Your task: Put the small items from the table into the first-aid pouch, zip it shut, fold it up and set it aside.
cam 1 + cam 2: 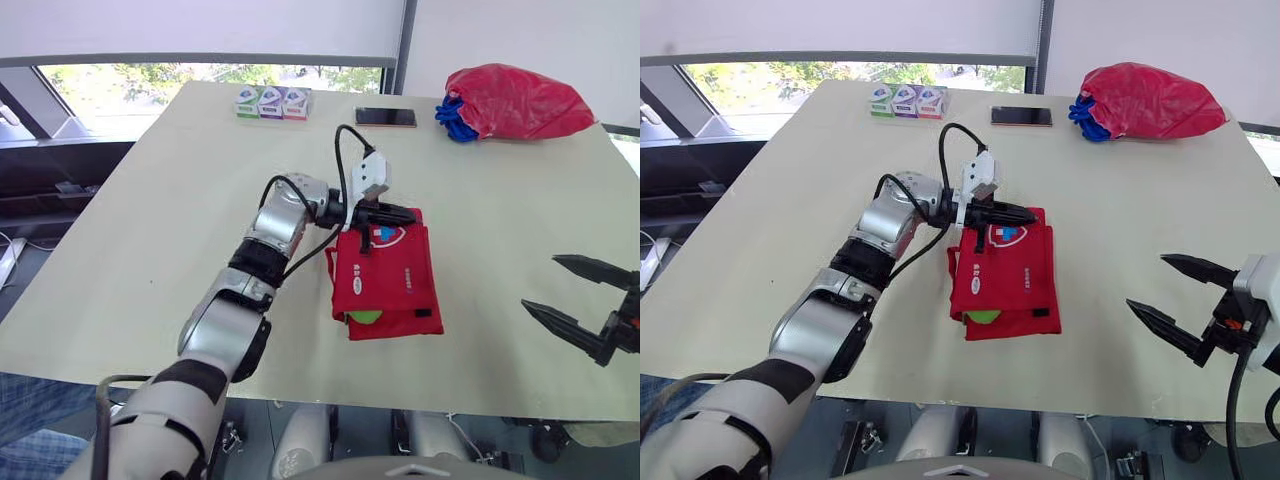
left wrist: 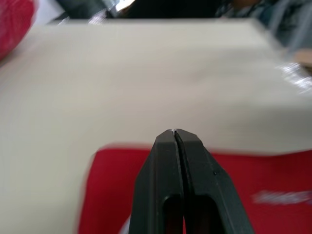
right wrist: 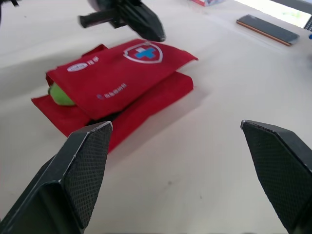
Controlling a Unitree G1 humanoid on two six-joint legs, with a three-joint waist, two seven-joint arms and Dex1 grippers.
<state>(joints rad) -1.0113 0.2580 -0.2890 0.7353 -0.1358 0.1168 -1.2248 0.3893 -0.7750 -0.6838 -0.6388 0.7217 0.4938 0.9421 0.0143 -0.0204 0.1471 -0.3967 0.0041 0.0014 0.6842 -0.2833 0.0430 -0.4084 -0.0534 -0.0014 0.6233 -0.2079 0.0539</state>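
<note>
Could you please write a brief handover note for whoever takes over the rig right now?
Left gripper: fingers shut, tip over the cross-emblem end of the first-aid pouch.
Right gripper: open, hovering above the table, right of the pouch.
Done: the pouch lies folded mid-table. A green item pokes out at its near edge, so the zip state is unclear.
Left: check the zip and set the pouch aside. Three small boxes sit at the far edge.
</note>
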